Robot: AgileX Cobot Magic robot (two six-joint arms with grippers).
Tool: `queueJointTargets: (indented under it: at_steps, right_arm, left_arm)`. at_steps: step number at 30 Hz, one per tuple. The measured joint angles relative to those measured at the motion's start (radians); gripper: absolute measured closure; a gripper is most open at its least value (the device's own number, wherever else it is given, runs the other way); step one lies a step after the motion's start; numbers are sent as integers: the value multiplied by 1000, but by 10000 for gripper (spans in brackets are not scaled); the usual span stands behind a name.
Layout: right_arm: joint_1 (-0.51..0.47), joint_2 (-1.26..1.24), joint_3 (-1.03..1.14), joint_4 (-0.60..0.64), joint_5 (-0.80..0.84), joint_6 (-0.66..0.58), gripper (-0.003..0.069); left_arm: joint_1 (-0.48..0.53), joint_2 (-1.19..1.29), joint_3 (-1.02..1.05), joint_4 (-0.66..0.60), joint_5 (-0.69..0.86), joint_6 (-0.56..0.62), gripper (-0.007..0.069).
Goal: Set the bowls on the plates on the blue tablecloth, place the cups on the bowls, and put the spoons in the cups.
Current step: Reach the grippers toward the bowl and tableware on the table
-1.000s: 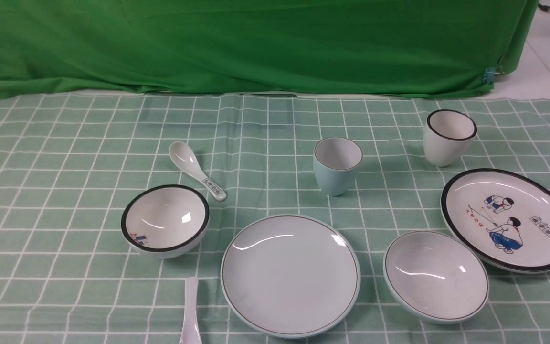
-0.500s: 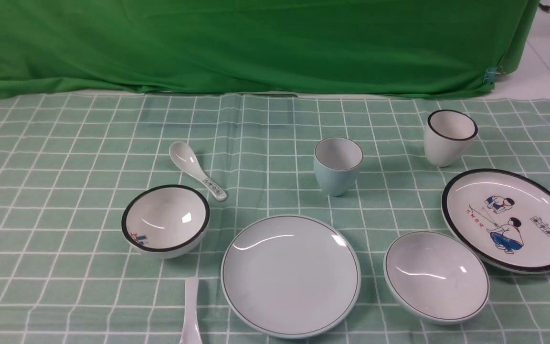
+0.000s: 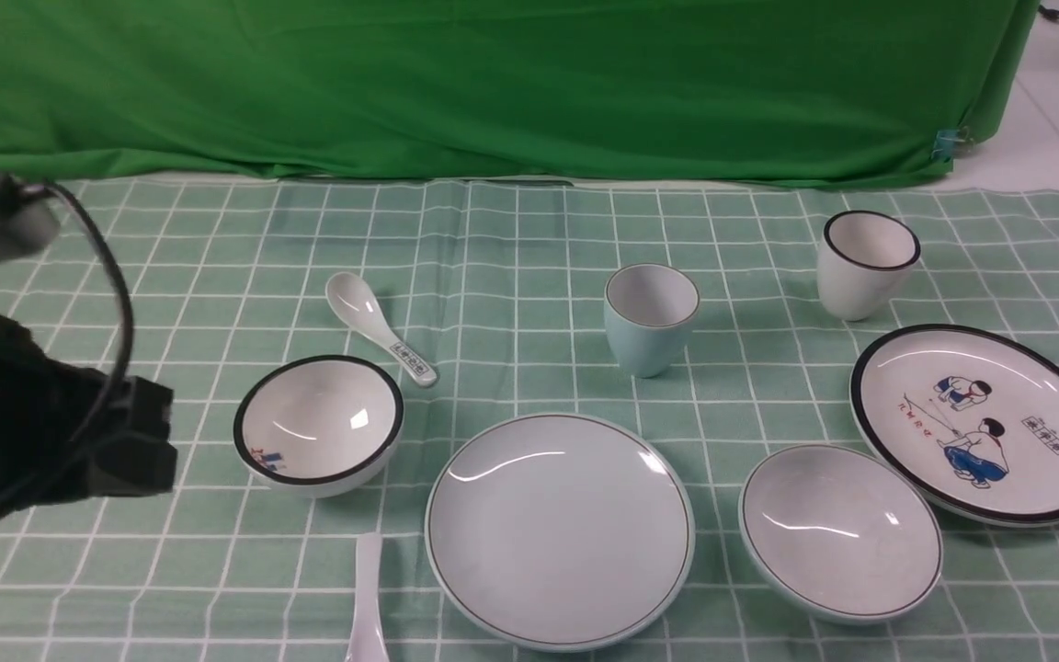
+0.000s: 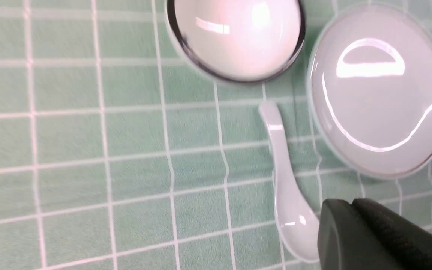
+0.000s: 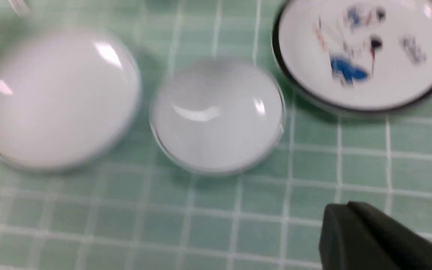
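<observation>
Newly entered since a second ago: left arm [image 3: 33, 432], dark, with a looping cable, now at the left edge of the front view beside the black-rimmed bowl [image 3: 318, 428]; all crockery lies as before. Left gripper [image 4: 351, 204]: jaws pressed together, grasping nothing, its tip overlapping the scoop of the plain spoon [image 4: 287, 187]; it is well above the spoon, not touching it. Right gripper [image 5: 345, 208]: jaws clenched, empty, over bare cloth near the pale blue-grey bowl [image 5: 216, 116]; it shows only in its own wrist view, which is blurred. Plain spoon: nearly whole in the left wrist view, between the black-rimmed bowl and the pale blue-grey plate [image 3: 559, 529]; the front view cuts it to a handle end at the bottom edge. Pale blue-grey bowl: between that plate and the cartoon plate [image 3: 980, 423], on the cloth, on neither. Labelled spoon [image 3: 378, 326]: behind the black-rimmed bowl, whole in the front view only. Pale blue-grey cup [image 3: 649, 322]: upright behind the plain plate. Black-rimmed cup [image 3: 863, 267]: upright behind the cartoon plate. Both plates bare. Everything rests on the blue tablecloth [image 3: 125, 570], before the green backdrop [image 3: 493, 83].
</observation>
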Motion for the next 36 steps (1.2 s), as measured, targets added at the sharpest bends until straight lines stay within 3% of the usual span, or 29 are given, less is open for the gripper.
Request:
queueJointTargets:
  at_steps: [5, 8, 13, 15, 20, 22, 28, 32, 36]
  right_arm:
    - [-43, 249, -81, -1, 29, -80, 640]
    - [-147, 396, -141, 96, 34, -210, 640]
    - [-230, 550, -188, 197, 0, -283, 604]
    - [-238, 600, -192, 202, -15, -284, 531]
    - [-241, 735, -193, 207, -64, -282, 227]
    - [-241, 785, -193, 208, -77, -277, 176]
    - [-241, 890, -193, 217, -148, -227, 145]
    - [-241, 913, -193, 217, -181, -218, 144]
    - [-241, 945, -193, 217, -199, -210, 202]
  left_arm:
    - [-178, 83, -1, 1, -42, 0, 624]
    - [-319, 129, -1, 53, -65, -49, 624]
    - [-469, 202, -24, 128, -80, -121, 624]
    - [-490, 229, -63, 134, -80, -124, 624]
    - [-495, 249, -160, 153, -86, -110, 624]
    - [-494, 248, -179, 181, -87, -110, 624]
    - [-494, 247, -182, 311, -12, -129, 622]
    - [-493, 247, -182, 330, 6, -142, 617]
    - [-493, 247, -182, 331, 4, -145, 616]
